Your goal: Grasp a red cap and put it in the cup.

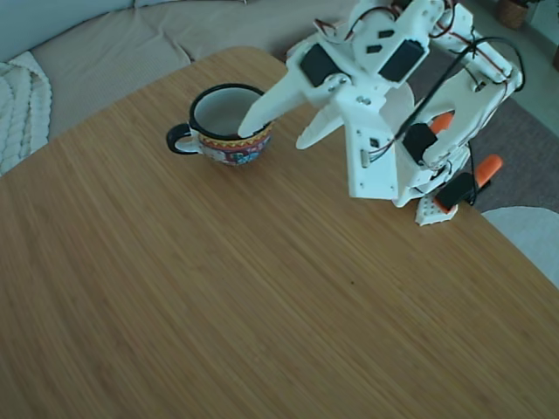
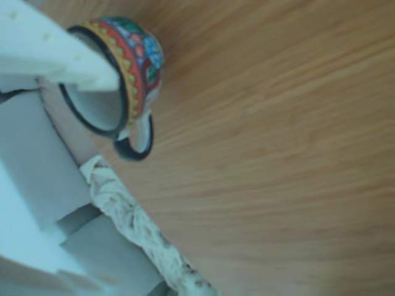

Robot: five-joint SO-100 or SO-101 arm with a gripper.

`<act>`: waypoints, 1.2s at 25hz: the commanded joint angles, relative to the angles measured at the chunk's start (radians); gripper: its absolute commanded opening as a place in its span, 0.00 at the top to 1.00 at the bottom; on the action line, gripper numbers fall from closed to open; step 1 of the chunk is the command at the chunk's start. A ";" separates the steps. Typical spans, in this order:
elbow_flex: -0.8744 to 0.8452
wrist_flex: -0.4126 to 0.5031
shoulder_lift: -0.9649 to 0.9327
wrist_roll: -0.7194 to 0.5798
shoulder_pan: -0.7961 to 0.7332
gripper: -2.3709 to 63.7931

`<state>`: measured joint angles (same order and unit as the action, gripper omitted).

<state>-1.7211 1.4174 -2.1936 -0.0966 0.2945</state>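
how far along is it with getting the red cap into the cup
Looks late in the job. The pincer is open, one finger over the cup mouth. No red cap shows on the table or in the pincer; the cup's visible interior looks bare, so the drop is unconfirmed. Left: withdraw.

bamboo table | beige sofa | grey rug | daylight

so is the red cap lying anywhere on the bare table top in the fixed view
No: the wooden table shows only the cup and the arm, with the open gripper at the cup's rim.
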 commanded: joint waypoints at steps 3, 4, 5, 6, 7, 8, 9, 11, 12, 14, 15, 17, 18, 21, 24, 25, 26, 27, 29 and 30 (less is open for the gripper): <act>-0.060 0.002 -0.169 0.017 -0.040 0.38; -0.078 0.002 -0.202 0.017 -0.051 0.38; -0.101 0.002 -0.235 0.017 -0.064 0.38; -0.124 0.002 -0.265 0.017 -0.083 0.38; -0.150 0.002 -0.296 0.017 -0.101 0.38; -0.181 -0.002 -0.328 0.017 -0.120 0.38; -0.213 -0.009 -0.362 0.017 -0.137 0.38; -0.272 -0.012 -0.425 0.017 -0.169 0.38; -0.298 -0.012 -0.453 0.017 -0.189 0.38; -0.344 -0.009 -0.499 0.017 -0.218 0.38; -0.362 -0.012 -0.518 0.017 -0.222 0.38; -0.387 -0.020 -0.552 0.017 -0.224 0.38; -0.402 -0.029 -0.568 0.017 -0.225 0.38; -0.457 -0.083 -0.617 0.017 -0.225 0.38; -0.532 -0.127 -0.664 0.017 -0.227 0.38; -0.560 -0.141 -0.678 0.017 -0.227 0.38; -0.586 -0.155 -0.692 0.017 -0.227 0.38; -0.612 -0.164 -0.703 0.017 -0.227 0.38; -0.658 -0.190 -0.724 0.017 -0.227 0.38; -0.680 -0.201 -0.735 0.017 -0.227 0.38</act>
<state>-2.3899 1.2425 -2.9115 -0.0813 0.0736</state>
